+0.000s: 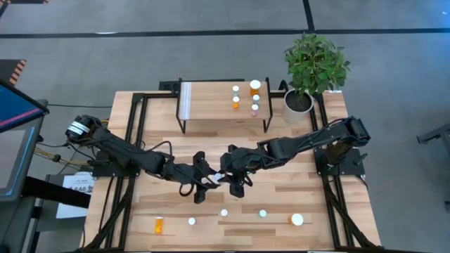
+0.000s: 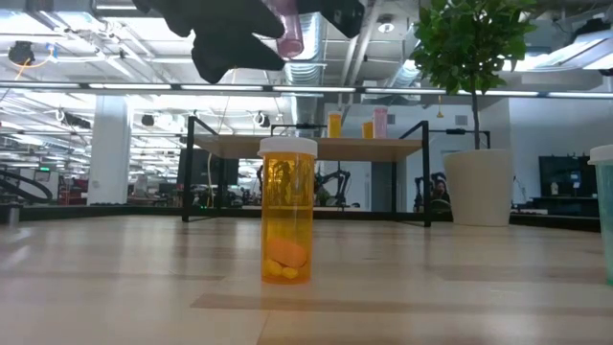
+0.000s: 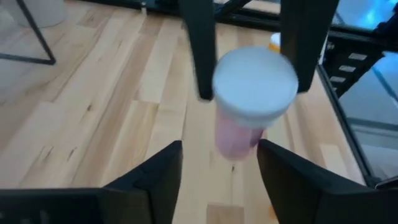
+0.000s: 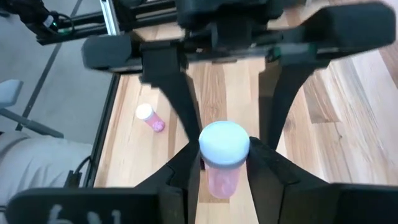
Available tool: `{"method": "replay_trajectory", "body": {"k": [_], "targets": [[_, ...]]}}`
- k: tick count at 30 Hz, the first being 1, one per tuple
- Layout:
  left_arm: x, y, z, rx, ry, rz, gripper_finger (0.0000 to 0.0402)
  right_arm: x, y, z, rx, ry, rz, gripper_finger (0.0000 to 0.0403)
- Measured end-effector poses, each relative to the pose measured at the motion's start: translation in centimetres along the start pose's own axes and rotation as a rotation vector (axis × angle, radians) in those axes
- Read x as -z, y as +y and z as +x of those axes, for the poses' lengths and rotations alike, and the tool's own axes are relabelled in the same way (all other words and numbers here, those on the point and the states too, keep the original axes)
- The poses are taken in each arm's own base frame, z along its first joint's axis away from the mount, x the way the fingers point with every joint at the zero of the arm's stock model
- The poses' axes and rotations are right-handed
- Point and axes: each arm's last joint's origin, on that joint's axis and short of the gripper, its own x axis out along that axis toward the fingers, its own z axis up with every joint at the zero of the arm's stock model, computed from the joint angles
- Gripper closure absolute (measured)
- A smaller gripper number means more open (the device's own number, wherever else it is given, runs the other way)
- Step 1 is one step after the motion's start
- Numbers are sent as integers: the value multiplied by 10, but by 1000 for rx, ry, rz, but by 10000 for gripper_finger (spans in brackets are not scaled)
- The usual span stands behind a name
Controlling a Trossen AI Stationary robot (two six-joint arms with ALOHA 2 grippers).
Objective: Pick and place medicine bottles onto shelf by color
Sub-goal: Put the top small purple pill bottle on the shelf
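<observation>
My right gripper (image 4: 224, 165) is shut on a pink medicine bottle with a white cap (image 4: 224, 144), held above the middle of the table (image 1: 222, 176). My left gripper (image 3: 217, 174) is open; its fingers (image 4: 174, 93) stand on either side of the same bottle without touching it. The low view shows the pink body (image 2: 290, 34) high under the dark grippers. The shelf (image 1: 211, 102) at the far side carries several bottles (image 1: 254, 87) at its right end. My right gripper pinches the pink bottle between its two fingers (image 4: 189, 165) at the white cap (image 3: 255, 84), one finger on each side. The fingers come slanting down from the table's right side. The bottle is lifted clear of the table, its pink body (image 3: 236, 137) below the cap.
Several bottles are near the table's front edge: an orange one lying (image 1: 159, 225), others standing (image 1: 191, 221), (image 1: 262, 213), and a larger one (image 1: 297, 220). An orange bottle (image 2: 287, 216) stands close in the low view. A potted plant (image 1: 309, 67) stands far right.
</observation>
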Motion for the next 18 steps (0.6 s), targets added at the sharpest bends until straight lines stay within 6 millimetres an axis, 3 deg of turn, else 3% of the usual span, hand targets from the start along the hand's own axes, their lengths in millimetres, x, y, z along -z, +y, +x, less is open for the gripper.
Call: {"method": "replay_trajectory", "body": {"k": [4, 9, 18], "targets": [[2, 2, -11, -20, 48, -9, 188, 2, -1, 0, 6, 20, -5, 278], [6, -8, -39, -89, 60, -7, 186, 4, -1, 0, 12, 40, -12, 277], [29, -32, -91, -184, -119, -7, 186, 3, -4, 0, 6, 40, -46, 276]]}}
